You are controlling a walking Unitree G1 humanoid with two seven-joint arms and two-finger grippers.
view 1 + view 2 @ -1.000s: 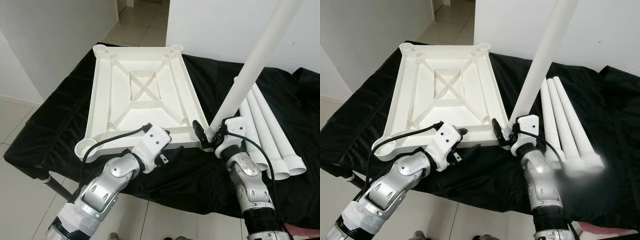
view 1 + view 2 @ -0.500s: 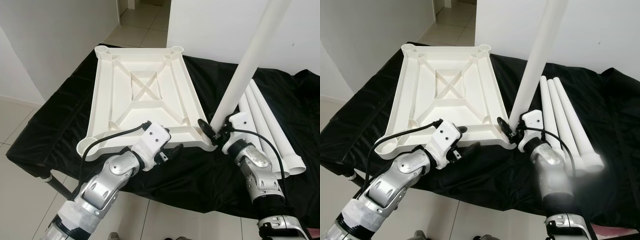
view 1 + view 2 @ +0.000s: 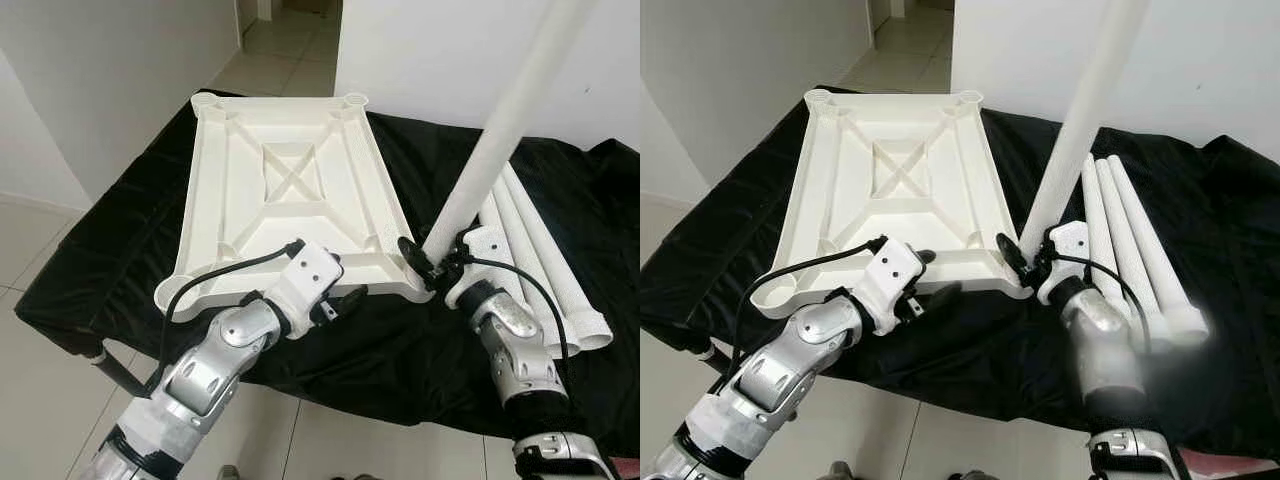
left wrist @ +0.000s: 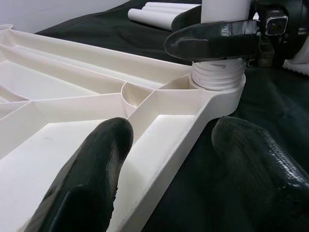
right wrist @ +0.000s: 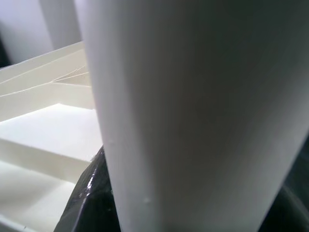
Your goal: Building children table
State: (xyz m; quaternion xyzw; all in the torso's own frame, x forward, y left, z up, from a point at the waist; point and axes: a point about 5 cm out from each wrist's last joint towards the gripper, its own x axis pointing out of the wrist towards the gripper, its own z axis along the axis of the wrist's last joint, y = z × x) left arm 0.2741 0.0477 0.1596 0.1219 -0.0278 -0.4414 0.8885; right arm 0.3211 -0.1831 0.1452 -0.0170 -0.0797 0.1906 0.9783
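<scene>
White plastic tabletop (image 3: 290, 195) lies underside-up on the black-draped bench (image 3: 110, 240), and I use it as my landmark. My right claw (image 3: 432, 268) is clamped on the leg (image 3: 500, 130) low down, right at the tabletop's near right corner. Compared with a second ago the leg is still over that corner, and since half a second ago it leans a bit more to the right at its top. In the left wrist view the leg's threaded end (image 4: 218, 77) sits in the corner socket (image 4: 219, 94), threads still showing above the rim, so I judge it started but not screwed home. My left claw (image 3: 335, 303) has stayed at the tabletop's near edge, fingers (image 4: 91, 179) apart and straddling the rim, one inside, one outside, not closed on it. That reads as bracing the top while the leg goes in. Three spare legs (image 3: 545, 270) lie side by side on the bench, just right of the tabletop. First of four legs, so early in the build. Tilt risks cross-threading.
</scene>
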